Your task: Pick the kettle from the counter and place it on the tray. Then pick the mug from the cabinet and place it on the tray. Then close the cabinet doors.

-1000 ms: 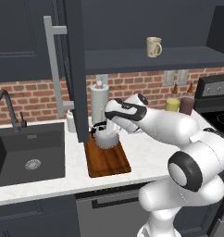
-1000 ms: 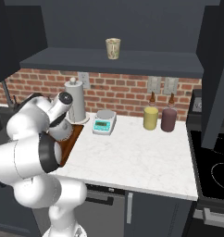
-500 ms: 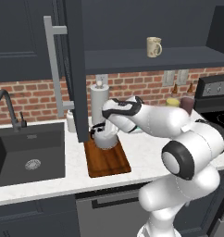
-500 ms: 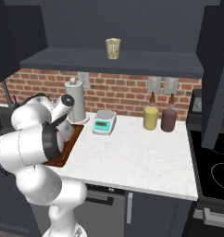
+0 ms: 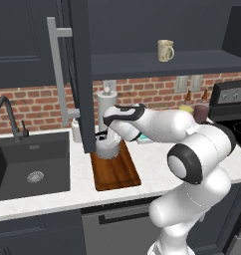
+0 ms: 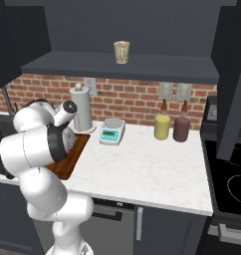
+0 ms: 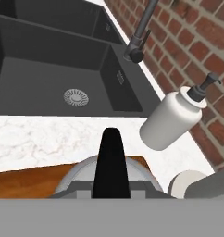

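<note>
The silver-grey kettle (image 5: 108,148) stands on the far end of the reddish-brown tray (image 5: 115,172) on the white counter (image 5: 157,160). My gripper (image 5: 109,135) reaches down onto it from the right and is shut on its black arched handle (image 7: 111,159). In the hand view the kettle's rounded lid (image 7: 79,178) sits just below the handle, with the tray (image 7: 26,183) under it. The cream mug (image 5: 165,50) stands on the shelf of the open cabinet (image 6: 142,64), also seen as the mug (image 6: 121,51). A tall navy cabinet door (image 5: 78,74) hangs open beside the kettle.
A paper-towel roll (image 5: 106,106) stands just behind the tray, and a soap dispenser (image 7: 170,120) stands by the brick wall. The dark sink (image 5: 31,164) and faucet (image 5: 8,112) lie to the left. A scale (image 6: 112,132), yellow canister (image 6: 162,126) and maroon canister (image 6: 181,128) stand further right.
The arm's elbow has swung a little up and to the left. The hand and kettle have stayed over the tray's far end.
</note>
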Robot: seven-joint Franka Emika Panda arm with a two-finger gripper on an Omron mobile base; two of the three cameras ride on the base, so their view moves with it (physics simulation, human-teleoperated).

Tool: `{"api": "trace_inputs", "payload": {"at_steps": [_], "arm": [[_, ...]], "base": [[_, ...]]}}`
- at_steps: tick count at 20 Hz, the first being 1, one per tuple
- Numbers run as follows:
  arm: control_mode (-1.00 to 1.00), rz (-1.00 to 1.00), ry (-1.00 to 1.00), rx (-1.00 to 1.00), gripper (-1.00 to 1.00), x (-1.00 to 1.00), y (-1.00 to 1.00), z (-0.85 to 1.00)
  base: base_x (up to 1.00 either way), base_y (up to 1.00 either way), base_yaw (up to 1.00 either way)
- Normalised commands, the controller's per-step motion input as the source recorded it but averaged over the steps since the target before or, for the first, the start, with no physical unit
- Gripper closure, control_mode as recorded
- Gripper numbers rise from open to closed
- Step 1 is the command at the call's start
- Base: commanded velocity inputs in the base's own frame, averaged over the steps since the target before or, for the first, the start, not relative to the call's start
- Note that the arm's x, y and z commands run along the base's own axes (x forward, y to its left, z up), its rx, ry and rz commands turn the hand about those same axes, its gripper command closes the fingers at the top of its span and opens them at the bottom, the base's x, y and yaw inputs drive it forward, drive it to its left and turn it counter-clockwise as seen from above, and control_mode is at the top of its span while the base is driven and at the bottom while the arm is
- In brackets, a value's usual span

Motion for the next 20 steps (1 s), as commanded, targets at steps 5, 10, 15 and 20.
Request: {"api": "trace_inputs", "payload": {"at_steps": [5, 10, 15, 20], "arm": [[-1.00, 0.00, 0.00, 0.00, 1.00, 0.20, 0.00, -0.12], [-1.00, 0.00, 0.00, 0.00, 1.00, 0.11, 0.00, -0.18], [-1.00, 0.00, 0.00, 0.00, 1.00, 0.03, 0.00, -0.23], [-1.00, 0.00, 0.00, 0.00, -1.00, 0.00, 0.00, -0.22]], "base": [[0.00, 0.00, 0.00], [0.00, 0.00, 0.00], [0.00, 0.00, 0.00], [0.00, 0.00, 0.00]]}}
